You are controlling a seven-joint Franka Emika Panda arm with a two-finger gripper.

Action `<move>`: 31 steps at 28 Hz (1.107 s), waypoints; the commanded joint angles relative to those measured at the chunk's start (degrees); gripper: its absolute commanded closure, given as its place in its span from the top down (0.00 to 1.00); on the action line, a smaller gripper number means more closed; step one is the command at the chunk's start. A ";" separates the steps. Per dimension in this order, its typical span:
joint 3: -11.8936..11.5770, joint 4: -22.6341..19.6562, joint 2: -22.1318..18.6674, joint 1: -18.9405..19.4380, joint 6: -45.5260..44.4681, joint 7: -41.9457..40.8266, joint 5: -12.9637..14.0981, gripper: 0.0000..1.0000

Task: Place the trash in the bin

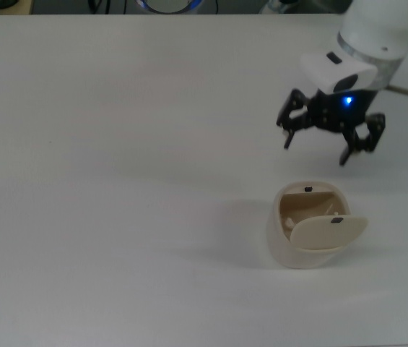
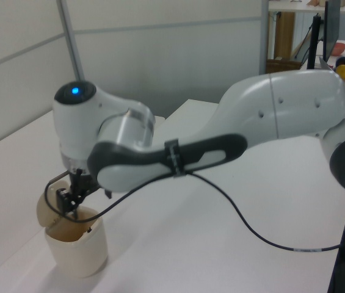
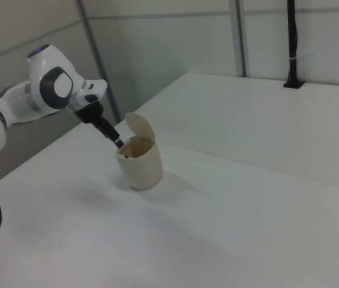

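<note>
Jaws spread wide and empty, hanging clear above the bin (image 1: 312, 238)'s rim.

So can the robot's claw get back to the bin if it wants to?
Probably yes. The gripper hangs open and empty just beside the bin, with only bare table between them and nothing in the way.

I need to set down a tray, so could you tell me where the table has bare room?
In the top view, the table is bare everywhere to the top view's left of the bin. The only crowded spot is around the bin, where the open gripper hangs just beyond it.
</note>
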 commanded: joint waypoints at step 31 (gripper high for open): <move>-0.39 -10.85 -22.38 -30.62 -28.58 -48.07 6.98 1.00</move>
